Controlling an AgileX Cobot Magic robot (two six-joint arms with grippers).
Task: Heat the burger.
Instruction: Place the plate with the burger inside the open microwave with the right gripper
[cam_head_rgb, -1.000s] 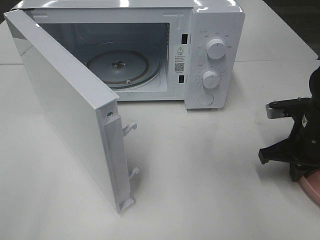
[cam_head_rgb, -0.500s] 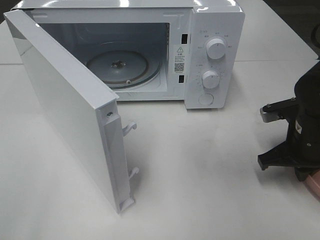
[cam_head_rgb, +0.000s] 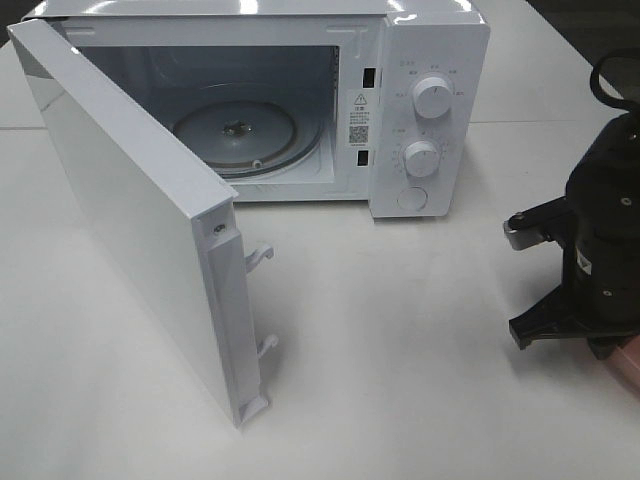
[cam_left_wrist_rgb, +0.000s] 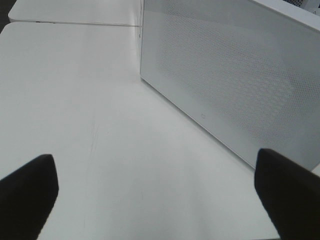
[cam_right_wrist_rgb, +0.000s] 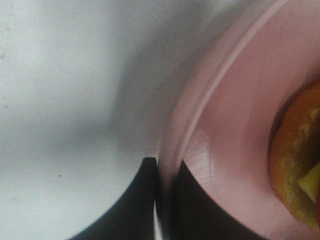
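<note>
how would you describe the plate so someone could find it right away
Start at the white microwave, its door open. To its right and nearer the camera, the black right gripper pinches the rim of a plate. It is flat and pink, unlike the orange-brown burger on it.

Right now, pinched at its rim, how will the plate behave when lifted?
The pink plate looks rigid and probably won't flex. Pinched at one edge by the right gripper, it may tilt, and the burger could slide on its glossy surface.
</note>
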